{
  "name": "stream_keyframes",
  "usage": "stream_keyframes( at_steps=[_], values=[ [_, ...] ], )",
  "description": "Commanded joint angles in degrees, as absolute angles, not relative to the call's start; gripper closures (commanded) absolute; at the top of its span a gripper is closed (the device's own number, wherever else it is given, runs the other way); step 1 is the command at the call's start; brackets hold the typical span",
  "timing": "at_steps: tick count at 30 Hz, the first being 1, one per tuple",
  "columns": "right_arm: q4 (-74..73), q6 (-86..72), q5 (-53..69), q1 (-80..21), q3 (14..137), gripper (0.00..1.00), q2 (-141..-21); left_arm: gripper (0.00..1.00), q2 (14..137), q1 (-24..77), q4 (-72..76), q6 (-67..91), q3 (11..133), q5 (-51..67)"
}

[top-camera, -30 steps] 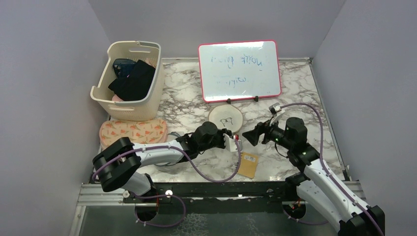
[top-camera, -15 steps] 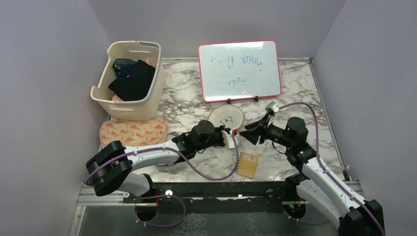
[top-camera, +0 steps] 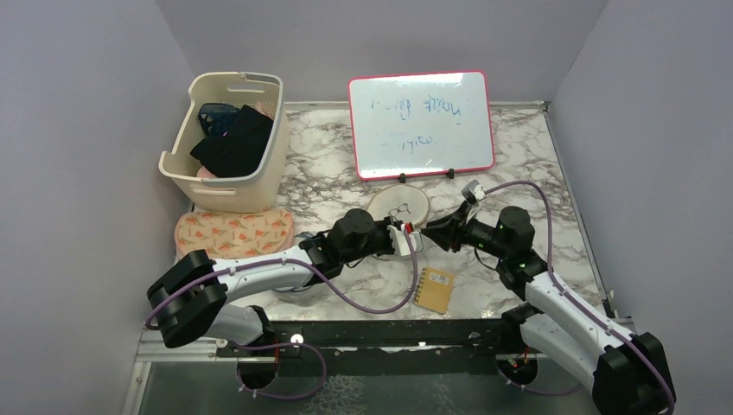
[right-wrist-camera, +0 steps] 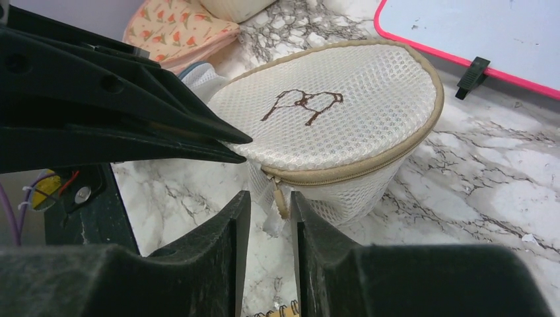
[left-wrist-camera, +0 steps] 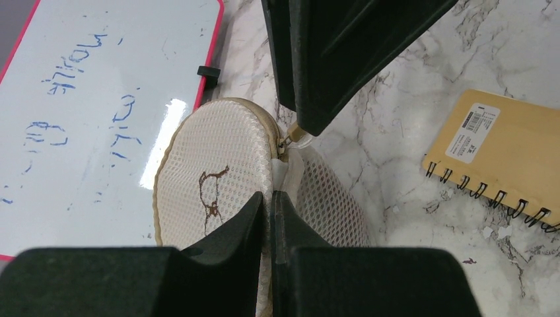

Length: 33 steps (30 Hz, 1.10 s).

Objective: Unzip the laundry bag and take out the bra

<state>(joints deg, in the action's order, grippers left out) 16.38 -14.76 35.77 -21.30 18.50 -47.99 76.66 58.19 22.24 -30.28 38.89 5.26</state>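
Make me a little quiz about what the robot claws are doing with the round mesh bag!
1. True or false: the bag is already unzipped all the way.
2. What hangs between the open fingers of the right claw?
A. the zipper pull
B. a pen
C. a sock
3. What is the left claw pinching shut on?

Key: 1 false, the zipper is closed along the rim. 2 A. 3 the bag's edge, beside the zipper pull.
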Motion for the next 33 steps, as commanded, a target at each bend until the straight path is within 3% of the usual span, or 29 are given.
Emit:
stream_keyframes(
  at_steps=[1, 4, 17, 21, 33],
  values=[
    [22.2, -14.47, 37.83, -21.18, 18.28, 0.76, -51.26, 1.0, 74.88, 57.84, 23.73, -29.04, 40.55, 7.48],
    [23.25, -14.3, 38.98, -21.18, 18.72, 0.84, -53.43, 1.0, 74.67, 57.76, 23.73, -28.8, 40.61, 7.98],
    [27.16, -15.76, 40.52, -21.18, 17.53, 0.85, -55.45, 1.0, 74.61, 57.66, 23.38, -28.39, 40.7, 8.35],
    [27.91, -15.69, 41.25, -21.17, 17.57, 0.93, -56.33, 1.0, 74.65, 57.66, 23.38, -28.18, 40.86, 8.61],
    [28.62, -16.2, 40.77, -21.18, 16.96, 0.87, -57.52, 1.0, 74.36, 57.48, 23.29, -28.05, 40.84, 8.61]
  ],
)
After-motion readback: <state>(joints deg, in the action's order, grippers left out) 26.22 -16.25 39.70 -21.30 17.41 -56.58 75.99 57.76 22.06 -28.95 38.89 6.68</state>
